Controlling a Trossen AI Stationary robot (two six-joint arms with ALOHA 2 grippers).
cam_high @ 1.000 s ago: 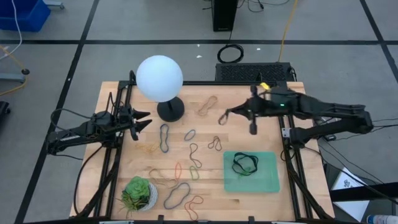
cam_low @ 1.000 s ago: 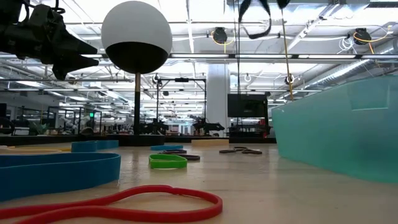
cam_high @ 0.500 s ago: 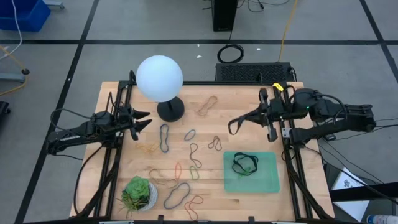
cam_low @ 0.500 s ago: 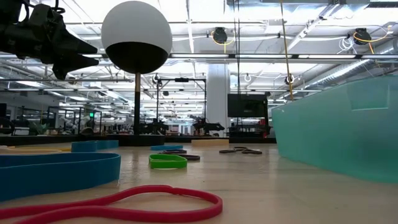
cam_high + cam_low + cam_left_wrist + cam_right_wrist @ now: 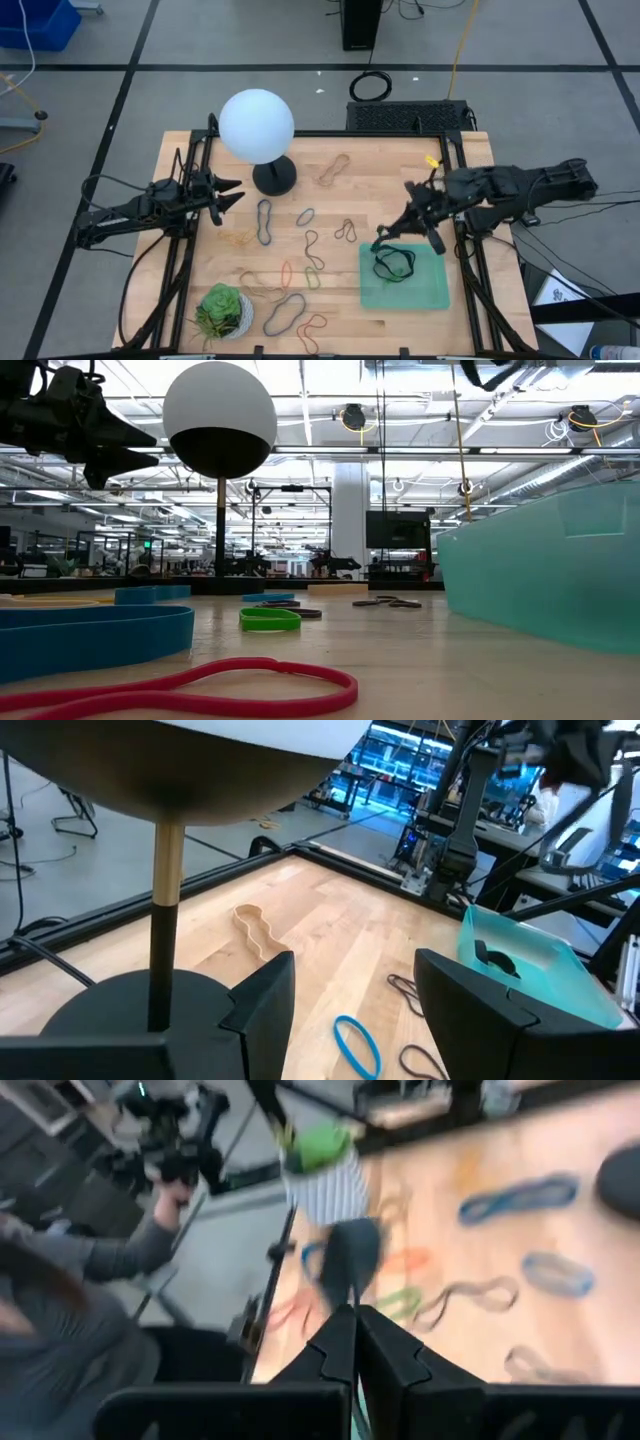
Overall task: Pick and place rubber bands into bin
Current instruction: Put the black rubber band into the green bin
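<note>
Several rubber bands [image 5: 264,221] of different colours lie loose on the wooden table. The mint-green bin [image 5: 432,290] sits at the near right with a black band [image 5: 394,264] inside it. My right gripper [image 5: 383,238] hovers over the bin's far left corner, shut on another black rubber band [image 5: 490,374]. My left gripper [image 5: 228,195] waits open at the table's left side beside the lamp base [image 5: 274,178], holding nothing. My right gripper pinches a black rubber band [image 5: 350,1265] between its two shut fingertips [image 5: 385,1345]. The fingers come from the table's right side, slanting a little downward. The band hangs as a slack loop below the tips, clear of the table and the bin.
A lamp with a white globe [image 5: 256,124] stands at the far left middle. A white pot with a green succulent [image 5: 222,310] sits at the near left edge. A person in a grey sleeve [image 5: 60,1280] shows beyond the table in the right wrist view.
My right gripper has swung from the table's far middle toward the near edge and a little right, to above the bin's far left corner. Its wrist has rolled. It has stayed shut on the black band, which has travelled with it, hanging.
</note>
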